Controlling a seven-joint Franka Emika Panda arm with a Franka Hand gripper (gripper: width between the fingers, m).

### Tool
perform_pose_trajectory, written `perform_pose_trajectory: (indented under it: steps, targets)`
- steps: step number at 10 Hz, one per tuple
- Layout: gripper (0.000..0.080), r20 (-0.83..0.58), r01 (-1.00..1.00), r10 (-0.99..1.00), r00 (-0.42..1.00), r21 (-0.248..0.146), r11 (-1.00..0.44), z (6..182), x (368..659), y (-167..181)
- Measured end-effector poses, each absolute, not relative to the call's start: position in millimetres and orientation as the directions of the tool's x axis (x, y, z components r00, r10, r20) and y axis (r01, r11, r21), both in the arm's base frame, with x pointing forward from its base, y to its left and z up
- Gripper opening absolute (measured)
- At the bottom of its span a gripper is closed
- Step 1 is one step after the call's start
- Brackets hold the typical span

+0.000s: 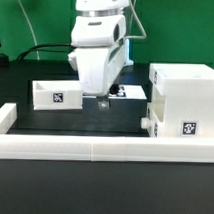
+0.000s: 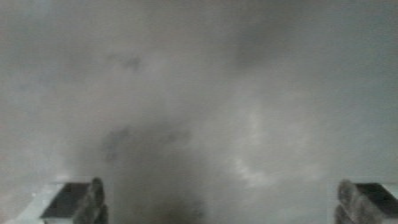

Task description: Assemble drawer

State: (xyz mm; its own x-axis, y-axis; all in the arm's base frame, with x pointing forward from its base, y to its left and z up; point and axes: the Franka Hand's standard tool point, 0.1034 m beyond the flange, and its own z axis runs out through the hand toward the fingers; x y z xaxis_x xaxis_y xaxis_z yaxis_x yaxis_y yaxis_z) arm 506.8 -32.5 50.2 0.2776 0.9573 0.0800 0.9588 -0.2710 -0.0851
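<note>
In the exterior view, the only markings are black-and-white square tags, too small to read as more than patterns. One sits on the front face of the tall white housing (image 1: 181, 98), low down at (image 1: 188, 127), and another on the front wall of the small open tray (image 1: 55, 93). The housing stands on the black table (image 1: 35, 119) at the exterior view's right. The tray lies well apart from the housing, toward the exterior view's left. A small round knob (image 1: 145, 124) sticks out at the housing's lower edge on the side facing the tray. The gripper (image 1: 102, 101) hangs low over the table between the tray and the housing, closer to the tray's near end, and touches neither. Behind it, on the tray's side of the housing, lies the marker board (image 1: 131, 93) with its tags. The long white rail (image 1: 94, 147) runs in front of the housing. In the wrist view, two fingertips (image 2: 80, 200) stand far apart at the frame's edges. The gripper (image 2: 224, 200) is spread wide with nothing between its jaws, over a blurred grey surface.
</note>
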Motion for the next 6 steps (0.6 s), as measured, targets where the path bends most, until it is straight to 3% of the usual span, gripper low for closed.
perform_pose_trajectory:
  steps: [4, 6]
  targets:
    - [0.0649, 0.068, 0.944, 0.942, 0.328, -0.075, -0.323, 69.8, 486, -73]
    - [0.0649, 0.066, 0.933, 0.932, 0.357, -0.078, -0.352, 68.7, 486, -73]
